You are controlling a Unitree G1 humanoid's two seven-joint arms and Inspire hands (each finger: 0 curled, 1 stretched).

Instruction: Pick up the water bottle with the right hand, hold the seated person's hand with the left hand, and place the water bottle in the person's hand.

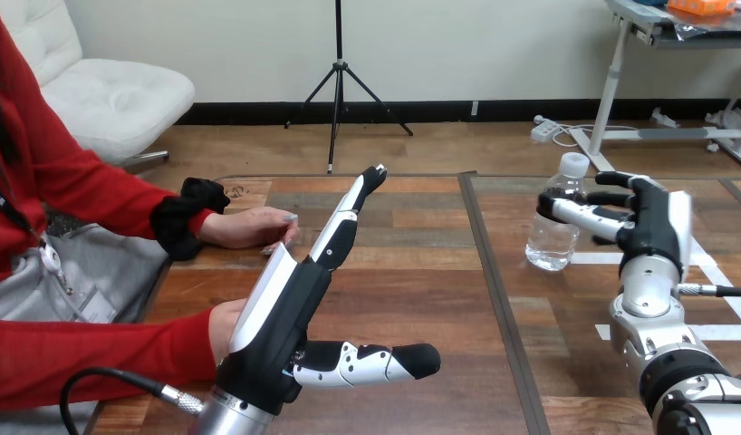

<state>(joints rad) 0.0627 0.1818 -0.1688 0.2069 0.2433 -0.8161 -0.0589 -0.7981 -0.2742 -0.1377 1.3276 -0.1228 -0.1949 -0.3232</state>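
My right hand curls round the clear plastic water bottle on the wooden table's right part. Looks light, bendy, slippery: I'd squeeze its middle softly. Left hand wide open, empty.

Nothing legible; a small mark on the table may be a logo.

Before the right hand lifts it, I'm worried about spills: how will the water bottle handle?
The water bottle looks like thin clear plastic, so it may dent under a firm squeeze. Tall on a narrow base, it could tip if the right hand nudges it sideways. Its white cap is on, so spilling seems unlikely.
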